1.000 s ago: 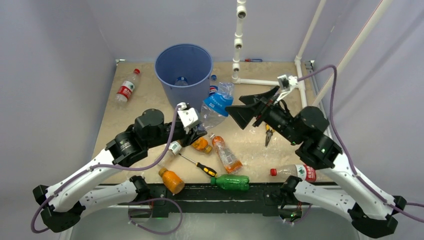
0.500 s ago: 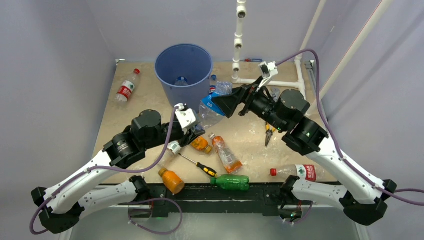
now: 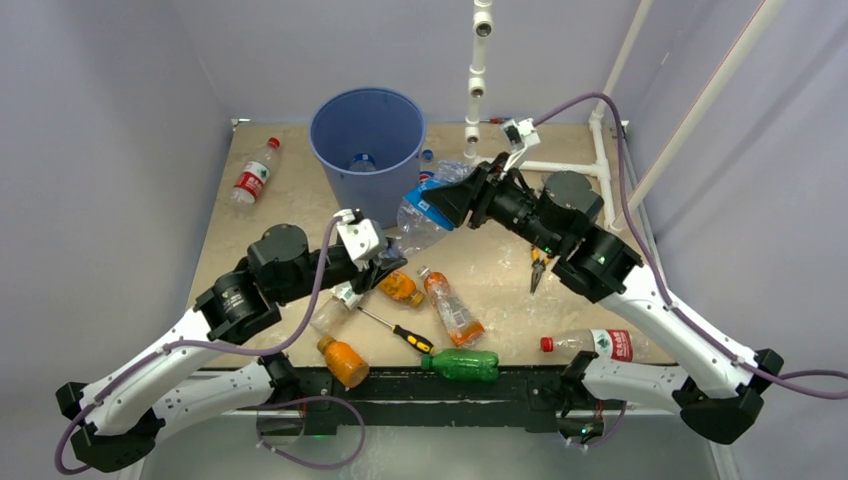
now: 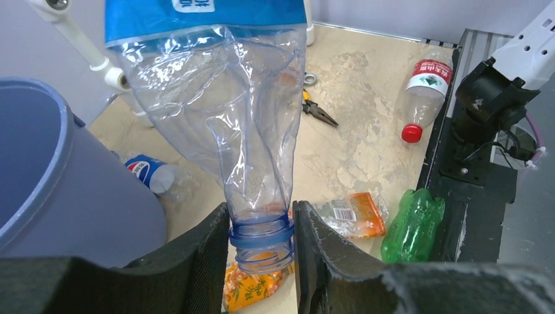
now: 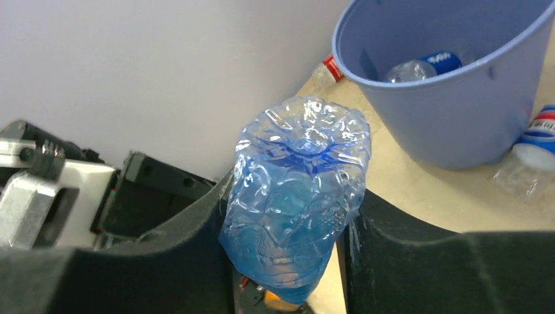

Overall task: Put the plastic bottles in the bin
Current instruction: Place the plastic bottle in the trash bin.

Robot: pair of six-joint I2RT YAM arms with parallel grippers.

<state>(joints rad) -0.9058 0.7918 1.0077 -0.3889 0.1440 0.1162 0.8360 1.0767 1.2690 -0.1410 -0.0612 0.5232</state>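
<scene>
One bottle (image 5: 419, 65) lies in the bin (image 3: 370, 195), the left gripper (image 4: 260, 210) pinches the big clear bottle (image 3: 425, 215) by the neck, the right gripper (image 5: 291, 190) narrowly flanks its base, grip uncertain, and several bottles (image 3: 452, 312) await.

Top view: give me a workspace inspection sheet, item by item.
Surface: beige tabletop, littered.
Job's things: large clear bottle held between both grippers beside the blue bin; small bottle inside bin; green bottle, orange bottle, red-labelled bottle and others loose.
Clutter: screwdriver, pliers.
Grippers: left gripper shut on the bottle's neck; right gripper shut on its base.
Cables: purple cable arching off right arm, another on left; no snag seen.
Surroundings: lilac walls, white pipe frame.
</scene>
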